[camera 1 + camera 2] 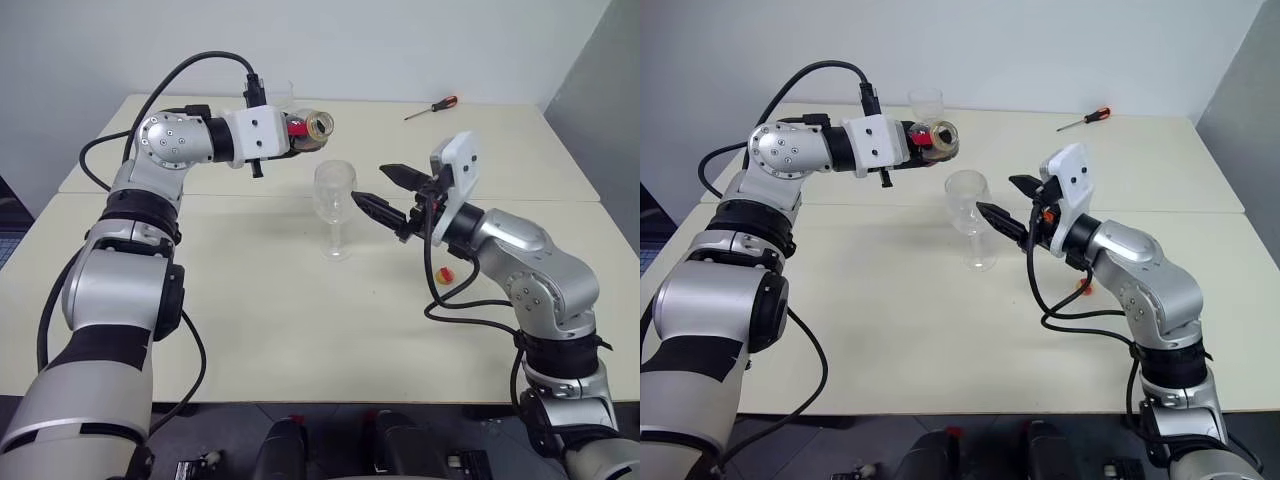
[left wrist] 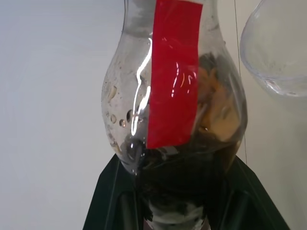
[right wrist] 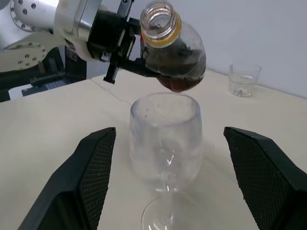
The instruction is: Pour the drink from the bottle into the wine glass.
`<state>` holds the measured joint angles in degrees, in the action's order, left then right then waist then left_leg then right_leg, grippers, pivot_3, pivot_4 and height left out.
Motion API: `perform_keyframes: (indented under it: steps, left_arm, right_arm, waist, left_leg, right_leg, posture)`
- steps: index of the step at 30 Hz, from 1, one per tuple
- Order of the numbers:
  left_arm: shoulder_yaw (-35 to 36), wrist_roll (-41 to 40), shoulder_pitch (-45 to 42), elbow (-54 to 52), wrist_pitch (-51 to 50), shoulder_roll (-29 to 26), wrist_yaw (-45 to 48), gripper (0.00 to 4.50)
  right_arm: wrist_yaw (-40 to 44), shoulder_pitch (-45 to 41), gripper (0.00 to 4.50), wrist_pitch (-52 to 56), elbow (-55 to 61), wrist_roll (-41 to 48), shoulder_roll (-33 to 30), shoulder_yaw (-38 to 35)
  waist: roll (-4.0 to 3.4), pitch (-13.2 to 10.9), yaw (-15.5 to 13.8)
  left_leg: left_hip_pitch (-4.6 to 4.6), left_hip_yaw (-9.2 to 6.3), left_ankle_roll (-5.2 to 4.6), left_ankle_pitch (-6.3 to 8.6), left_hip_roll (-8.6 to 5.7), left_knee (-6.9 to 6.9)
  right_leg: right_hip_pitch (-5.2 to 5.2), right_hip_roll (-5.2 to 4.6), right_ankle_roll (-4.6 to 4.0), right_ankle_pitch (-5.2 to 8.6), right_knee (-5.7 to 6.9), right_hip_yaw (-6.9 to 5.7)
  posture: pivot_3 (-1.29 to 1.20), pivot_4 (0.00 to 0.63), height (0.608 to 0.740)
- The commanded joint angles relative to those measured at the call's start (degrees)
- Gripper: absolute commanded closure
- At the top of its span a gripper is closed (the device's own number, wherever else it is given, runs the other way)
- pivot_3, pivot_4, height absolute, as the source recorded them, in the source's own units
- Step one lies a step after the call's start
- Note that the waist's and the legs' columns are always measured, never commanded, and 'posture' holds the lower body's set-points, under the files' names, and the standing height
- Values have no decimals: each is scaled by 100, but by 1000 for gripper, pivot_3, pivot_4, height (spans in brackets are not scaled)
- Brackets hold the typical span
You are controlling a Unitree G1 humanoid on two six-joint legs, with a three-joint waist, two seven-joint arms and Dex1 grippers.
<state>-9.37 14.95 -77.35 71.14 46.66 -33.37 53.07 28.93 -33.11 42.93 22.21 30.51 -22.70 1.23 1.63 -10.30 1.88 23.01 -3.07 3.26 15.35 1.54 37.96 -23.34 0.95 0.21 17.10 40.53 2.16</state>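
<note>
My left gripper [image 1: 292, 134] is shut on the bottle [image 1: 314, 127] and holds it tilted on its side, open mouth toward the right. The bottle is clear with a red label strip [image 2: 173, 72] and a yellowish neck ring. Dark drink [image 3: 178, 72] lies low in its body. The bottle's mouth hangs above and slightly behind the wine glass [image 1: 335, 195], which stands upright on the table, clear, with no dark liquid showing in it. My right gripper [image 1: 372, 185] is open, level with the glass bowl just to its right, not touching it.
A short clear tumbler [image 1: 926, 103] stands at the table's far side behind the bottle. A red-handled screwdriver [image 1: 432, 107] lies at the far right. A small red-yellow cap [image 1: 445, 272] sits on the cream table [image 1: 300, 330] beneath my right forearm.
</note>
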Motion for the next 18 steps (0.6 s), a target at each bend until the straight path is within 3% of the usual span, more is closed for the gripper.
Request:
perform_keyframes:
  steps: [1,9,18]
  left_arm:
    - [-86,150,-291,-41,197,-80,-229,3260]
    - [-172,356,-499,71,188,-52,-418,3260]
    - [-221,404,-603,113,176,-47,-443,3260]
  right_arm:
    - [131,353,645,-244,464,33,-169,-176]
    - [-47,1192,645,-973,628,-308,48,-34]
    - [-317,1474,645,-2011,493,-788,598,8]
  waist:
    - [0,0,-1]
    - [2,-1,0]
    - [2,-1,5]
  left_leg:
    - [0,-1,0,0,0,0]
    - [0,0,0,0,0,1]
    - [-5,5,1,0,-1,2]
  right_leg:
    - [0,0,0,0,0,0]
    - [0,3,1,1,2,0]
    - [0,5,2,1,8,4]
  posture:
    - [0,150,740]
    - [0,150,740]
    - [0,150,740]
